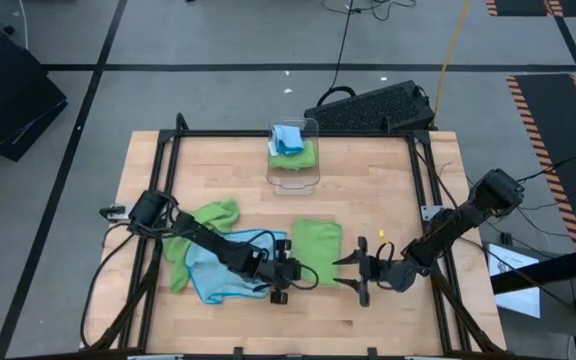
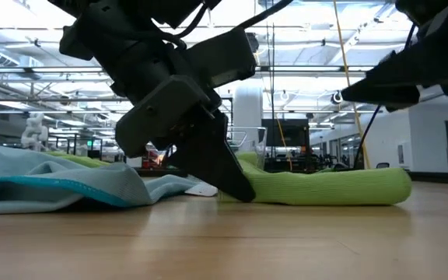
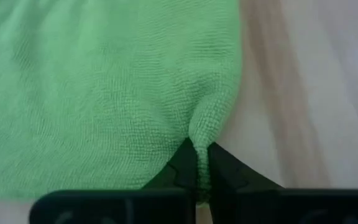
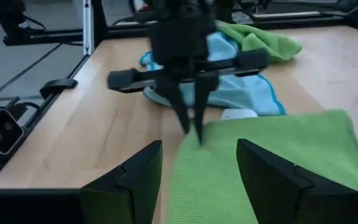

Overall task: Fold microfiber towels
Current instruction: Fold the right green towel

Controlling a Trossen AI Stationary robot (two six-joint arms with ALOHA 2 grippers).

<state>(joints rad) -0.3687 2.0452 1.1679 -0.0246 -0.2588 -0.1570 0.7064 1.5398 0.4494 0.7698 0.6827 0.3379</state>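
A lime green microfiber towel [image 1: 318,243] lies folded in a rectangle on the wooden table, near its middle. My left gripper [image 1: 300,276] reaches in from the left and is shut on the towel's near left corner. My right gripper [image 1: 354,278] hovers open at the towel's near right side, its fingers [image 4: 138,177] spread above the cloth [image 4: 272,155] and touching nothing. A light blue towel [image 1: 223,268] and another green one [image 1: 211,214] lie crumpled on the table's left, under my left arm. My left gripper [image 3: 197,154] pinches the green towel's near left corner [image 3: 205,127] between its two fingertips. The fingers slant down from the table's left. The cloth puckers into a small ridge at the tips; the rest lies flat on the table. I cannot tell if it is one layer or several.
A clear plastic bin [image 1: 294,160] at the far middle of the table holds folded green and blue cloths. A black metal frame [image 1: 168,160] runs along the table's edges. Bare wood [image 1: 368,180] shows to the right of the bin and along the near edge.
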